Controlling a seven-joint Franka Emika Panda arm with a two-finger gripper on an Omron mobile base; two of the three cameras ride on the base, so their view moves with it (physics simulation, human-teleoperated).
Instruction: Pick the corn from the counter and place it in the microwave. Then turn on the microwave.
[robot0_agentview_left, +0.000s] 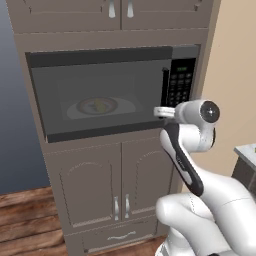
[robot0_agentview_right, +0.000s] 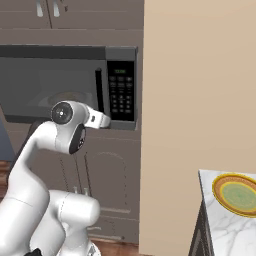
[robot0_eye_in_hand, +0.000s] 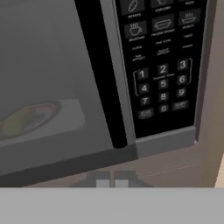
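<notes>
The microwave (robot0_agentview_left: 110, 92) is built into the brown cabinet wall, and its dark glass door is closed. Through the glass, the yellow corn (robot0_agentview_left: 100, 105) lies on the white round plate (robot0_agentview_left: 80, 108) inside. The hand view shows the corn (robot0_eye_in_hand: 19, 122) dimly at lower left. The black bar handle (robot0_eye_in_hand: 100, 74) runs beside the keypad (robot0_eye_in_hand: 162, 65), which has a green display (robot0_agentview_left: 181, 68). My gripper (robot0_eye_in_hand: 112, 183) is shut with nothing in it. It hangs just in front of the microwave's lower right corner, below the handle and keypad. The white hand (robot0_agentview_left: 164, 112) points at that corner.
Brown panelled cabinet doors (robot0_agentview_left: 115, 185) stand below the microwave and a beige wall (robot0_agentview_right: 200, 100) to its right. At the far right, a corner of the pale counter (robot0_agentview_right: 222, 225) carries an orange-rimmed round dish (robot0_agentview_right: 237, 193). Wooden floor (robot0_agentview_left: 25, 220) lies to the left.
</notes>
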